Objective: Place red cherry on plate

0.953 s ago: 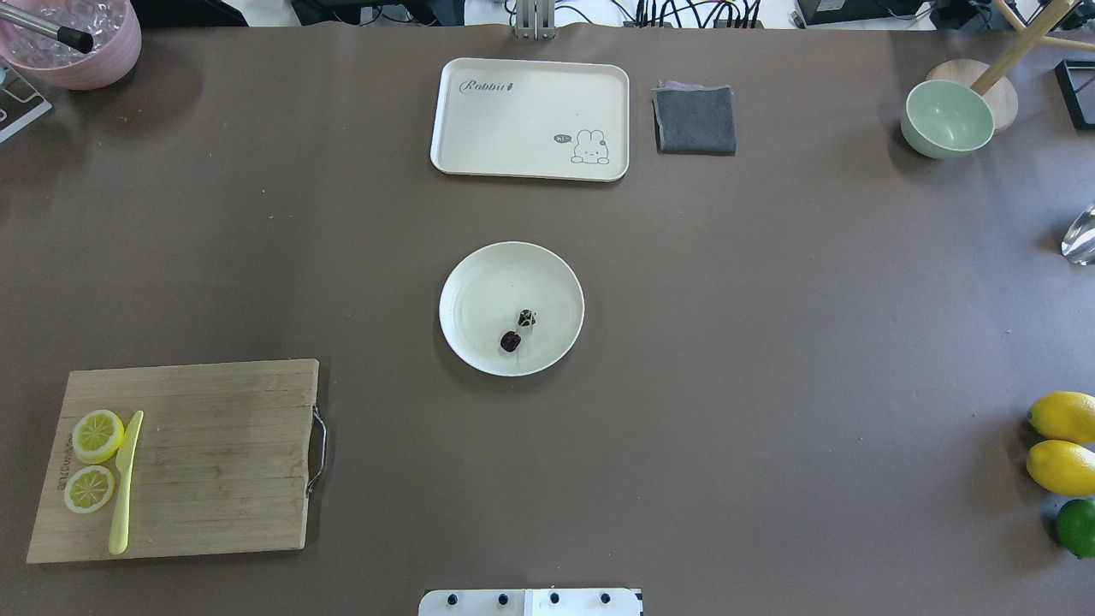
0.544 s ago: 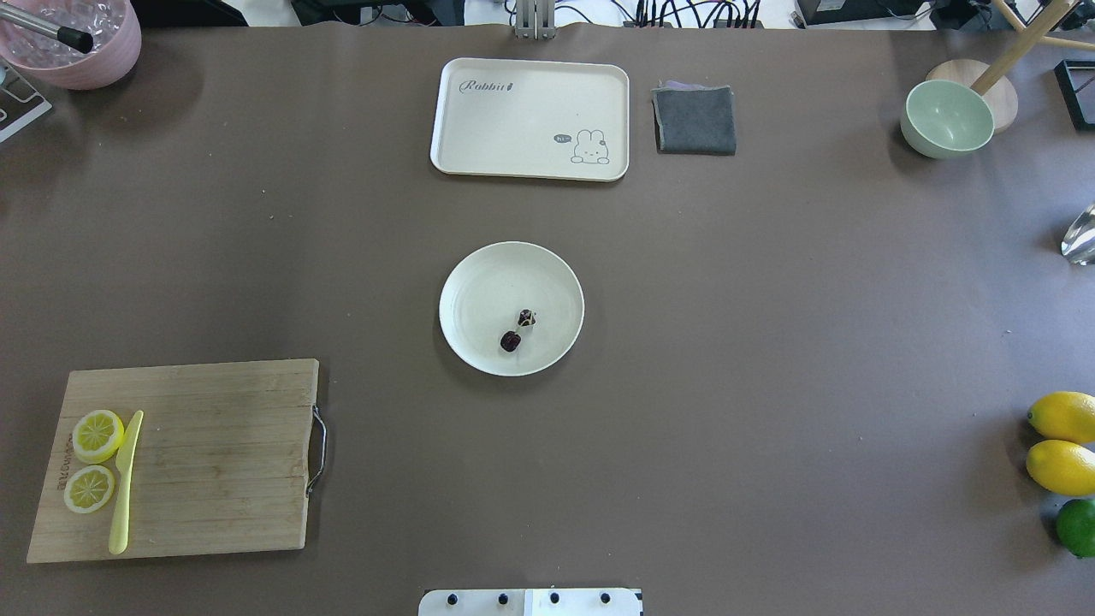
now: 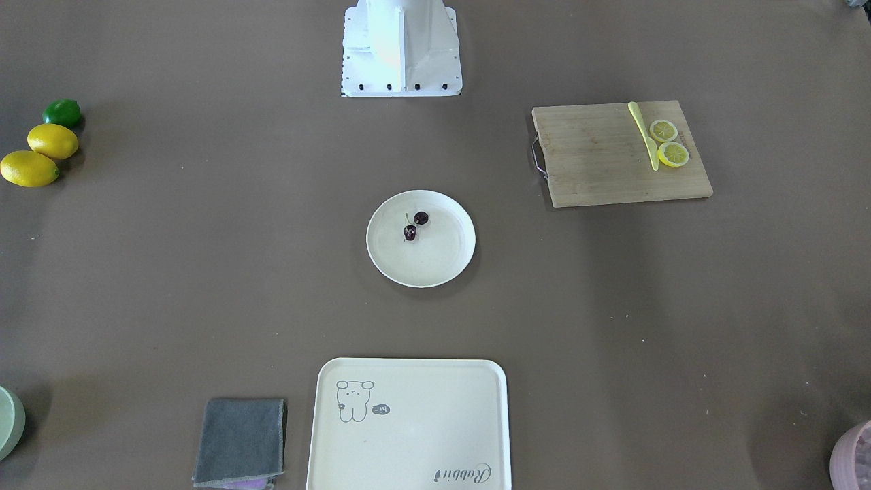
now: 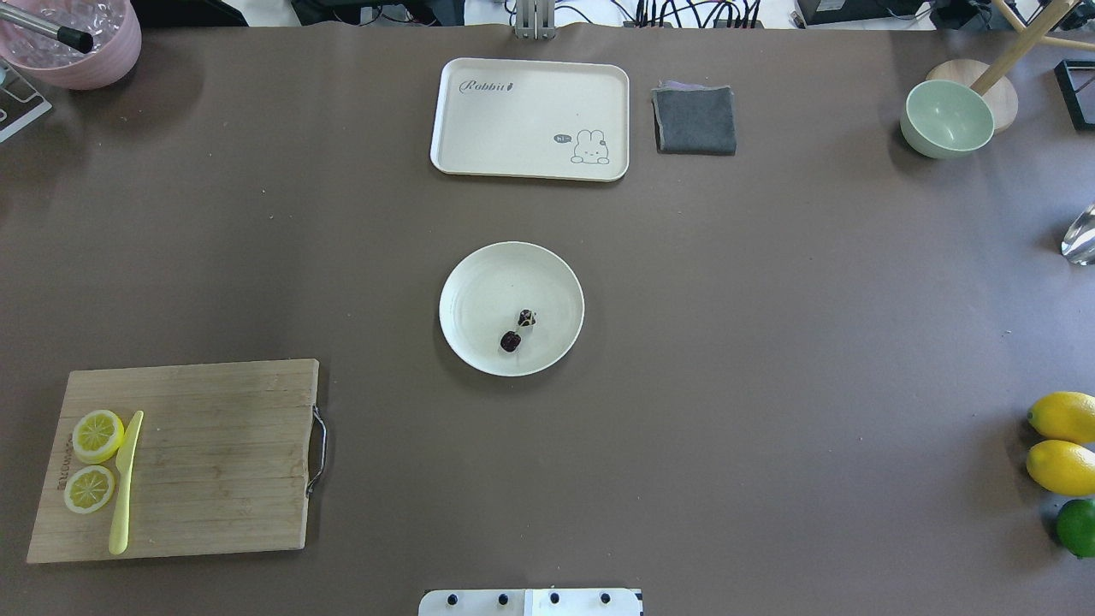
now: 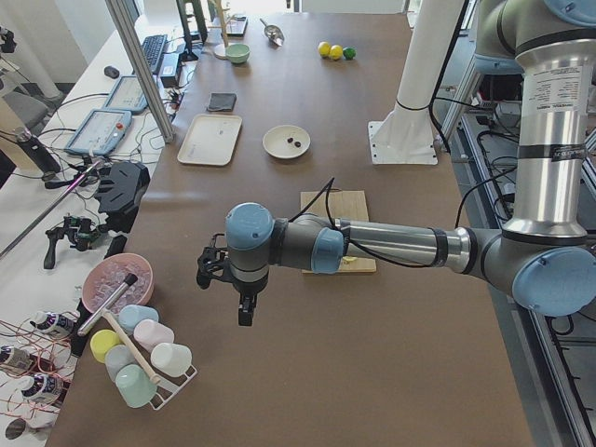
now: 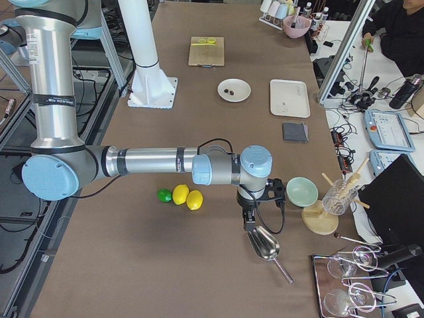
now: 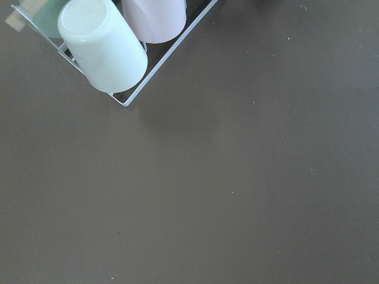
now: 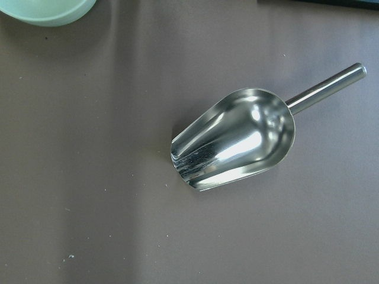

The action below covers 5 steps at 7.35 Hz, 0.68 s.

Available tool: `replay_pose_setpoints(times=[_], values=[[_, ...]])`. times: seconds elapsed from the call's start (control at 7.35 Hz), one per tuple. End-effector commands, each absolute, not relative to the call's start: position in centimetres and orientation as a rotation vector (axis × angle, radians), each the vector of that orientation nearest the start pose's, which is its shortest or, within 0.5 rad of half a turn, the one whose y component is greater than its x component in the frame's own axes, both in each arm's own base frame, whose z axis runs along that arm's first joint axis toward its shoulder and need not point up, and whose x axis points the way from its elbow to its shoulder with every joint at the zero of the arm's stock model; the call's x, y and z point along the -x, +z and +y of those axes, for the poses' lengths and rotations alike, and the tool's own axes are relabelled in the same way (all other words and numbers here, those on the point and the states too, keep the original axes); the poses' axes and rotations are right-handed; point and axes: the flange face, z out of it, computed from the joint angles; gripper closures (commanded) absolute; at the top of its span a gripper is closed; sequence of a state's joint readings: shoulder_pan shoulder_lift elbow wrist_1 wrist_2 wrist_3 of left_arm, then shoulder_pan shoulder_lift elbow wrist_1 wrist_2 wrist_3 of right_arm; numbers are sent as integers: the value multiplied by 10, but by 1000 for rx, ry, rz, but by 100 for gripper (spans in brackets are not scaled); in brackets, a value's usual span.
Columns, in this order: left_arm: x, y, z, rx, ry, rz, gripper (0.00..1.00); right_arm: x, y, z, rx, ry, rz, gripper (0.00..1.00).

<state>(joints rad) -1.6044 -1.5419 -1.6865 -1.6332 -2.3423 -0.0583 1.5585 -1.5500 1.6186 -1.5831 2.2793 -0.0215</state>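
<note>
The red cherry [image 4: 511, 341], a dark pair on thin stems, lies inside the round cream plate [image 4: 476, 289] at the table's middle, a little toward the robot from the plate's centre. It also shows in the front-facing view as the cherry [image 3: 409, 233] on the plate [image 3: 435, 265]. Both arms are far from it. The left gripper [image 5: 244, 315] hangs over bare table near a cup rack at the table's left end. The right gripper [image 6: 250, 222] hangs over a metal scoop [image 8: 234, 139] at the right end. I cannot tell whether either gripper is open or shut.
A cream tray [image 4: 529, 118] and a grey cloth [image 4: 695, 120] lie beyond the plate. A cutting board [image 4: 184, 458] carries lemon slices and a yellow knife. Two lemons [image 4: 1063, 441] and a lime sit at the right edge, a green bowl [image 4: 946, 118] far right.
</note>
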Motion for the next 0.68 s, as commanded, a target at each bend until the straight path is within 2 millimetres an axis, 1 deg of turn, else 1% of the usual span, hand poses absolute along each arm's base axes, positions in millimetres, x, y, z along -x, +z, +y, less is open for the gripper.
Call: replay_pose_setpoints(times=[0.0, 0.14, 0.41, 0.54], values=[[80, 607, -486, -135, -29, 772, 2, -62, 630, -503, -58, -52, -708, 0], [80, 609, -486, -133, -29, 772, 2, -62, 630, -503, -58, -52, -708, 0], [80, 609, -486, -133, -29, 772, 2, -62, 624, -497, -67, -53, -708, 0], [80, 609, -485, -135, -29, 772, 2, -62, 627, -495, -62, -52, -710, 0]])
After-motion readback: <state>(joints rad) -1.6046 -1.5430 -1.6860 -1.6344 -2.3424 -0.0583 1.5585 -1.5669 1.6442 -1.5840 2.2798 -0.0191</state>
